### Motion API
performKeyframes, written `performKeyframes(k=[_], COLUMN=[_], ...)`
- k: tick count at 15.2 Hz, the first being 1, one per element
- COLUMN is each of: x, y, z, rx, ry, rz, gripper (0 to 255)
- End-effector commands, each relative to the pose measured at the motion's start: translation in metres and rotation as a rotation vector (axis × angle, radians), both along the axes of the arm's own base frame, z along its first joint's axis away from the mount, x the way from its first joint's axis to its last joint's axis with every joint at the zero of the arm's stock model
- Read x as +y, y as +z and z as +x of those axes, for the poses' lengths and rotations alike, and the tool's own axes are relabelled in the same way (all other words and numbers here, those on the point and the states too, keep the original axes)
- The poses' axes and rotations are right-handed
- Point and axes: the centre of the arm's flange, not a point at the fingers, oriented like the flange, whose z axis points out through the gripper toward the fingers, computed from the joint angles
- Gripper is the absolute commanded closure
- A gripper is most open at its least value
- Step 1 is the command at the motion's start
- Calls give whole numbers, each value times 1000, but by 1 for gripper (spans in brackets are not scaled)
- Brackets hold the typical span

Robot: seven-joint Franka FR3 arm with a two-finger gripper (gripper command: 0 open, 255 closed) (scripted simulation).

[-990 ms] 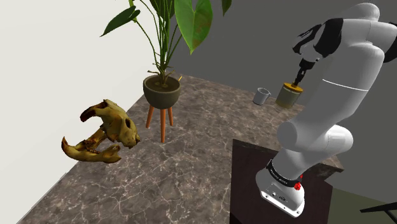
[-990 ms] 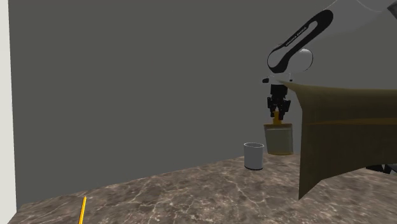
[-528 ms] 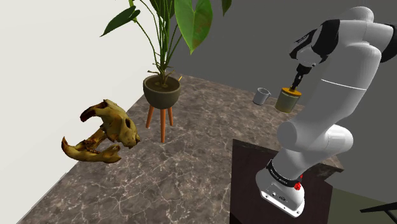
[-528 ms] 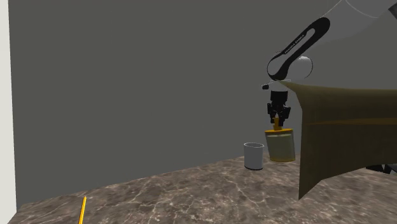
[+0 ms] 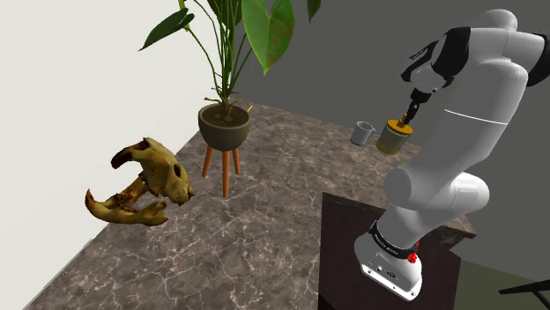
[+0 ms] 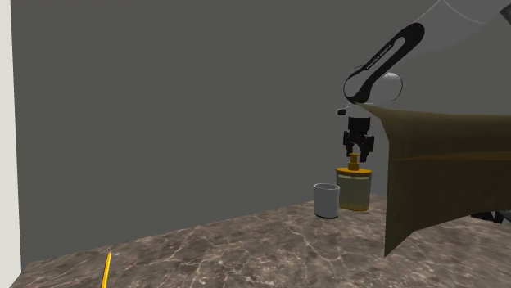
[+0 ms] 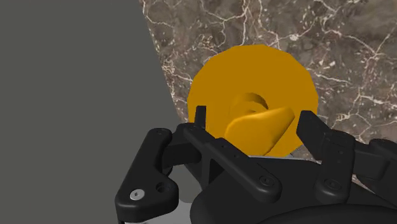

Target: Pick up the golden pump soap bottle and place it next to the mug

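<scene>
The golden pump soap bottle (image 5: 394, 139) stands upright on the marble tabletop (image 5: 282, 202), close beside the small grey mug (image 5: 362, 133), near the far edge by the grey wall. My gripper (image 5: 408, 113) hangs straight above it. In the second exterior view the bottle (image 6: 354, 189) sits just right of the mug (image 6: 327, 200), with the gripper (image 6: 358, 150) at its pump. In the wrist view the orange cap and pump head (image 7: 257, 124) lie between my fingers (image 7: 309, 124), which stand apart on either side without clasping; the gripper (image 7: 254, 118) is open.
A potted plant on a wooden tripod (image 5: 222, 132) and a brown animal skull (image 5: 145, 180) stand toward the shoulder view's left. My dark stand (image 5: 353, 255) is at the lower right. A large brown shape (image 6: 446, 172) blocks the second exterior view's right; a yellow stick (image 6: 106, 270) lies low at its left.
The bottle came down and settled on the table nearer the mug. My fingers, shut on the pump before, have spread apart and let it go.
</scene>
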Motion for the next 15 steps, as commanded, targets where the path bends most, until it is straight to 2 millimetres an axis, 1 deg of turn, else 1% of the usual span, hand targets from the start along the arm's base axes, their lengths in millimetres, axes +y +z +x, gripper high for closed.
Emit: performKeyframes(k=[1,4,7,8,15], x=[0,0,7,9,9], y=[0,0,39,49,49], z=[0,0,1,1,1], rx=[0,0,0,0,0], ry=[0,0,0,0,0], rz=[0,0,0,0,0], gripper=[0,0,0,0,0])
